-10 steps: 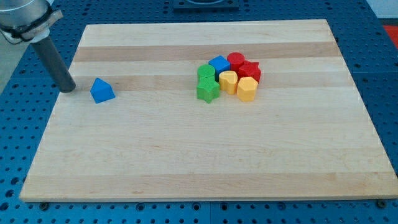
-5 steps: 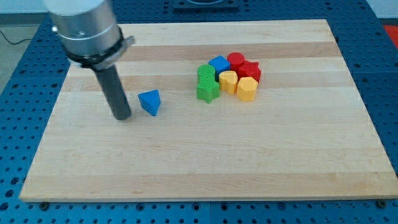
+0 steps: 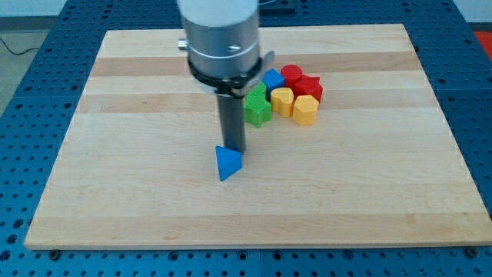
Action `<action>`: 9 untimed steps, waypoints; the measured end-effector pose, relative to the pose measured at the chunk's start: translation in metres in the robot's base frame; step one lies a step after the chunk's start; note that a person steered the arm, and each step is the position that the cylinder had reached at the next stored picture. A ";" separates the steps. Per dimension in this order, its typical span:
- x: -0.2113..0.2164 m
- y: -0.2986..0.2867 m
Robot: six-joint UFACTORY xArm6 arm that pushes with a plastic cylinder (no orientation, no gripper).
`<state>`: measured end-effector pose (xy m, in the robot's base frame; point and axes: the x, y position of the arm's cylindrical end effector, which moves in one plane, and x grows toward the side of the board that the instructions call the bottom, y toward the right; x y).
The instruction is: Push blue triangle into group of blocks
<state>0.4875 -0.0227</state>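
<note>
The wooden board (image 3: 369, 200) lay on a blue pegboard table (image 3: 23, 138). The cluster (image 3: 286, 96) of green, blue, red and yellow blocks sat above centre. My tip (image 3: 234, 150), a bare rod holding nothing, touched the blue triangle (image 3: 227, 164), below-left of them.

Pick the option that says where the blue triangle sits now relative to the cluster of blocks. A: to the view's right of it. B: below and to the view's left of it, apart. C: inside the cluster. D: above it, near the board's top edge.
B: the blue triangle lies apart from the group of blocks, toward the view's bottom left, with my tip touching its upper edge.
</note>
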 end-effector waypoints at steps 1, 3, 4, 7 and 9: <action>0.000 0.011; -0.041 0.007; -0.047 -0.060; 0.036 -0.156; 0.038 -0.058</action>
<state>0.5252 -0.0802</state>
